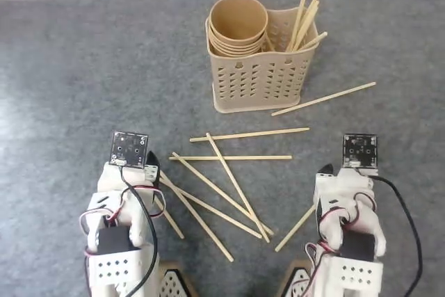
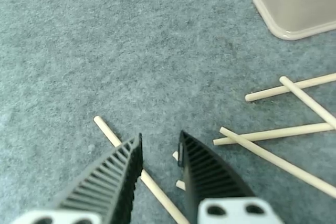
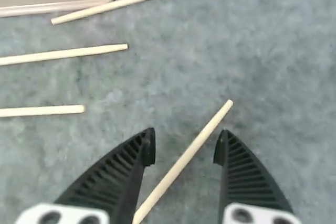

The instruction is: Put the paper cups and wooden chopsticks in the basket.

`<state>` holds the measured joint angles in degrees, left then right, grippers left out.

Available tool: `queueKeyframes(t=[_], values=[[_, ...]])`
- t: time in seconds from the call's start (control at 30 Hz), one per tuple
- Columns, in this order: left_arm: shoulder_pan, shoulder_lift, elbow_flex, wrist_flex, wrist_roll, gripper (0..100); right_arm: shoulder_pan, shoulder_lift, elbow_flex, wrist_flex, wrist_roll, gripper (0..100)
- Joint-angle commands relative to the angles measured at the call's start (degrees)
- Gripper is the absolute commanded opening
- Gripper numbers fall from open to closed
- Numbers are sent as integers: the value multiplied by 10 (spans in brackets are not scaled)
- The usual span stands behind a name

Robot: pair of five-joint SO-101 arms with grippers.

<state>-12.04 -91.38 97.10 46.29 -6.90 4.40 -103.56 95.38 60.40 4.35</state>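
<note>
Left gripper: the left gripper [image 2: 160, 137] hangs over the near part of the worktop [image 1: 69, 67] with its fingers parted a moderate way – it has hold of nothing

Beneath the left gripper: a slanting chopstick [image 2: 113, 137] lies flat on the grey surface and passes under one finger, and two more stick ends show close by the other finger

Right gripper: the right gripper [image 3: 186, 134] is about half open and grips nothing

Between its fingers: a single chopstick [image 3: 184, 159] lies on the worktop in the gap, apart from both fingers, with its far end just past the fingertips

Middle of the worktop: the loose chopsticks [image 1: 229, 179] lie scattered between the two arms, several crossing one another in a rough fan, with two nearly parallel sticks at the far edge of the scatter

Just before the basket: a stray chopstick [image 1: 323, 99] lies at a slant, one end close to the basket's foot

Basket: the basket [image 1: 257, 78] stands upright on the far side of the worktop, beige, with slotted walls

Inside it: the paper cups [image 1: 238, 22] sit nested in one stack on the left arm's side – the upright chopsticks [image 1: 304, 22] lean together on the right arm's side, their tops above the rim
</note>
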Motion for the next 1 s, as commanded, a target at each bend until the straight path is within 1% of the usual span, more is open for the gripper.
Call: queueKeyframes(t=[0.0, 0.97], values=[[2, 1, -3, 4, -3, 104, -19, -4, 11, -7, -6, 188], [3, 1, -3, 0, -4, 104, -20, -4, 11, 7, -6, 187]])
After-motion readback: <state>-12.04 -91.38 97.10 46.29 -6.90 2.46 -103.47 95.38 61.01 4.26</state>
